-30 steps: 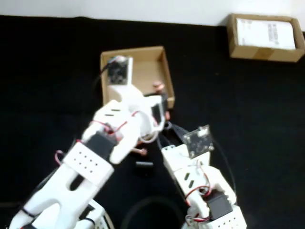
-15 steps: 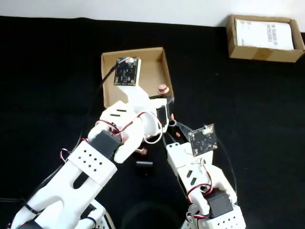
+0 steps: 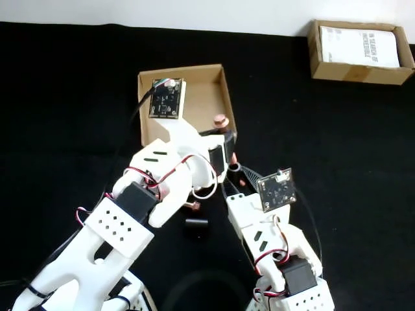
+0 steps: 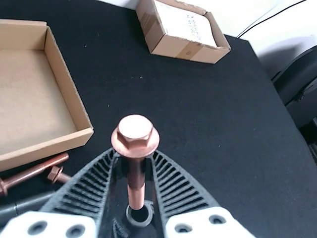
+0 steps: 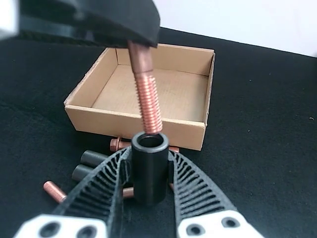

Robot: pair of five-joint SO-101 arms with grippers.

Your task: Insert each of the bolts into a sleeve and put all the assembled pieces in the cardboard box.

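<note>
Left hand (image 4: pixel 134 158) clenched on a copper bolt (image 4: pixel 134 139) just under its head, bolt upright, thread down. Right hand (image 5: pixel 147 153) clamped around a black sleeve (image 5: pixel 148 168), bore facing up, directly below. Bolt tip sits at the sleeve mouth; can't tell if it has gone in.

Change over the last second: the left arm swung slightly right and stopped, the right arm nudged right, and both have barely moved in the last half second. Reads as alignment finished and insertion just starting, so releasing the bolt into the sleeve should be next.

Cardboard box (image 5: pixel 138 125) sits just far of the hands, no assembled piece seen inside. Loose bolts (image 5: pixel 54 191) and spare sleeves (image 5: pixel 91 158) lie on the table (image 3: pixel 65 97) near the box's front wall, so most of the task is left.
</note>
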